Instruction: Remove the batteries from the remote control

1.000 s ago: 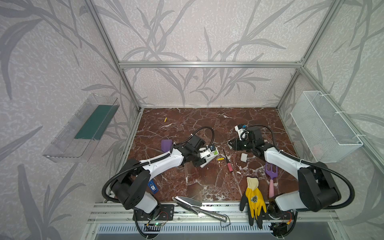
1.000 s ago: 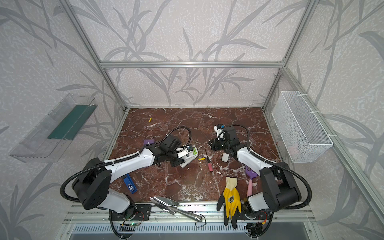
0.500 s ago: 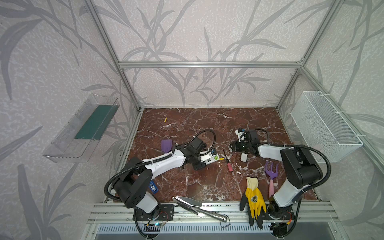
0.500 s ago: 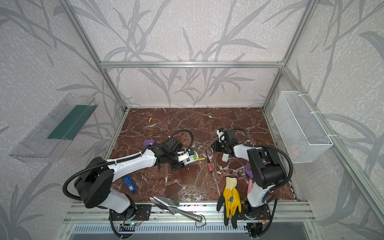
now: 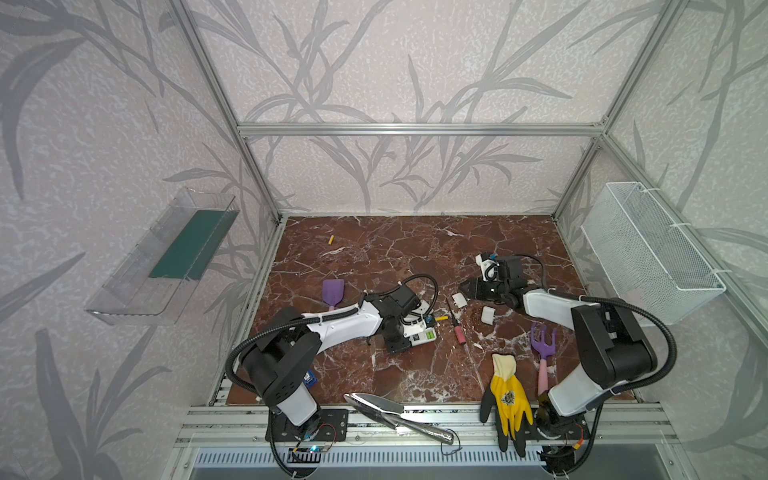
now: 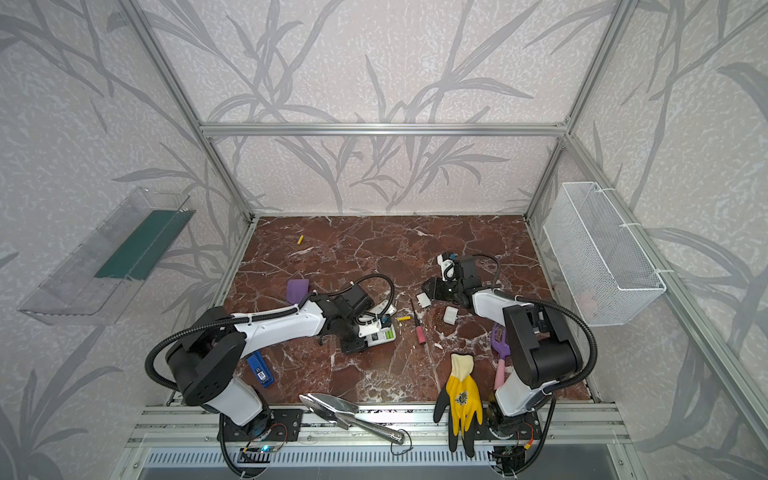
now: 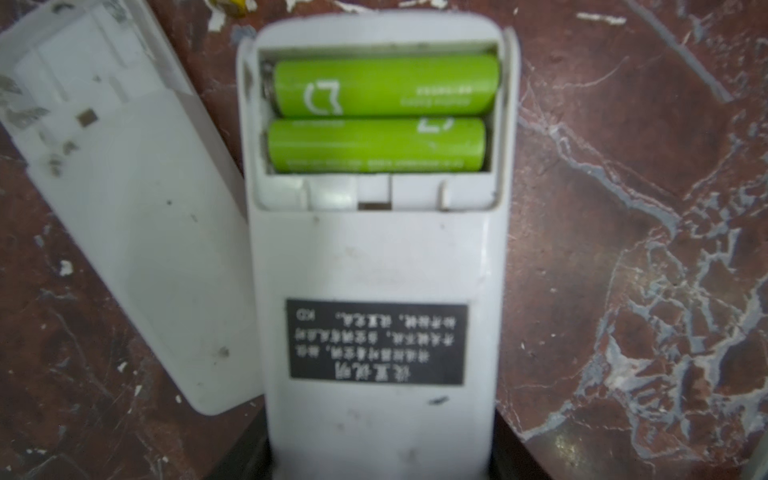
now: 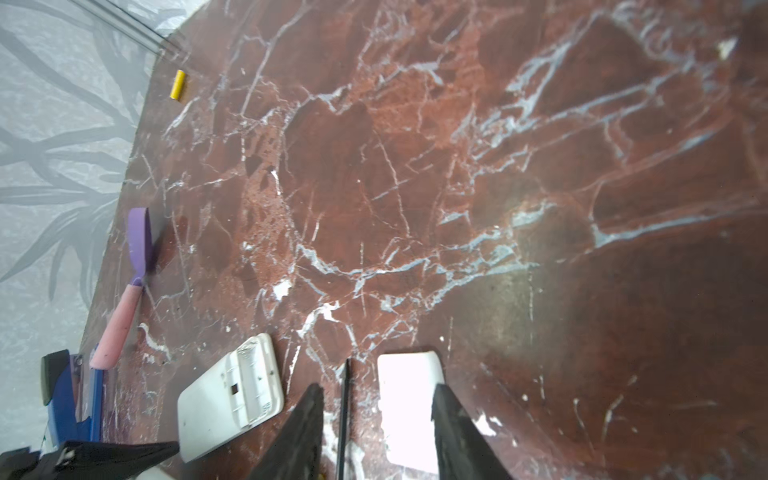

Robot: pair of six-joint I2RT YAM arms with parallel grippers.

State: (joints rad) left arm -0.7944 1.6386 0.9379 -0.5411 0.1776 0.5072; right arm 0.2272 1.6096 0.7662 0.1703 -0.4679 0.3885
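Observation:
My left gripper [image 7: 380,457] is shut on the lower end of a white remote control [image 7: 374,257] [image 5: 417,337], one dark jaw on each side. The remote's bay is uncovered, and two lime green batteries [image 7: 384,85] [image 7: 376,145] lie in it side by side. One yellow battery [image 5: 442,318] lies beside the remote; another [image 5: 331,240] [image 8: 178,84] is far back left. My right gripper [image 8: 378,390] [image 5: 463,287] is open just above the floor, and a white battery cover [image 8: 409,399] lies flat between its fingers.
A second white remote [image 7: 124,216] [image 8: 230,399] with an empty bay lies against the held one. A pink-handled screwdriver [image 5: 456,324], another white cover [image 5: 488,314], a purple shovel [image 5: 332,291], a purple rake [image 5: 542,345], a yellow glove [image 5: 507,395] and a metal trowel [image 5: 390,411] lie around.
My right gripper has opened and let the white cover go onto the floor, and its fingers have come lower. My left gripper has brought the remote nearer the front.

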